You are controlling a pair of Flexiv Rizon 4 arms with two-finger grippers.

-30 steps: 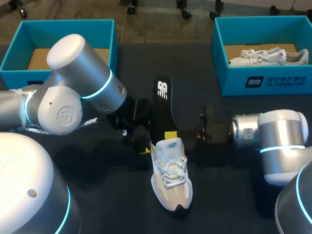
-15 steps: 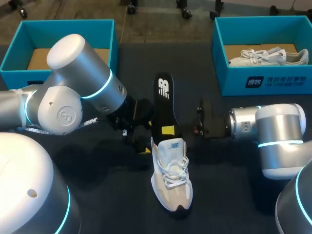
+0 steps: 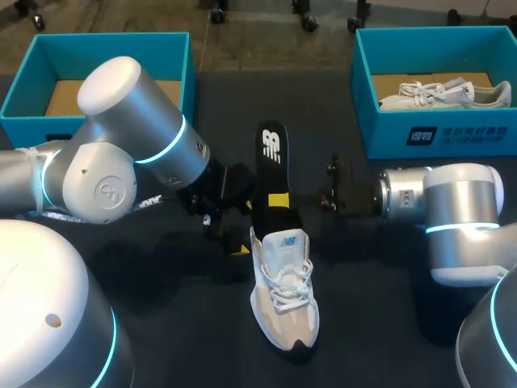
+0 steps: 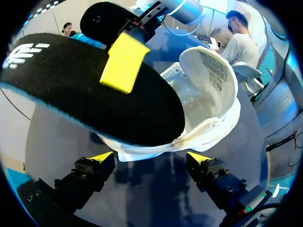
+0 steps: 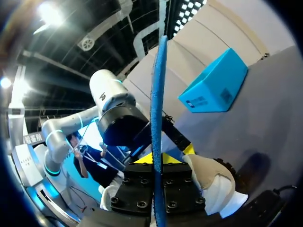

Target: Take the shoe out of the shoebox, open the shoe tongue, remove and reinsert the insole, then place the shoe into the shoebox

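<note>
A beige and white sneaker (image 3: 283, 291) stands on the dark table (image 3: 388, 315), about in the middle between the left and right edges and nearer to the near edge. Its toe points to the near edge and its heel to the far edge. The laces are white, and the tongue (image 4: 208, 71) is lifted up, so the opening is seen from the left wrist view.

The black insole (image 3: 272, 162) is out of the sneaker. It lies along the line of the sneaker, toward the far edge, and its near end reaches over the heel opening. I cannot tell if this end touches the collar. The right gripper (image 5: 158, 158) comes in from the right edge and is clamped on the insole, with one yellow tip on each face; in the right wrist view the insole is seen by its thin blue edge between the fingers.

The left gripper (image 4: 150, 158) is low over the table just beside the heel, on its left side. Its jaws are apart and hold nothing; the heel is ahead of the two tips.

An empty teal shoebox (image 3: 97, 40) is at the far left corner. A second teal shoebox (image 3: 436, 137) at the far right corner holds a white shoe (image 3: 440, 93).
</note>
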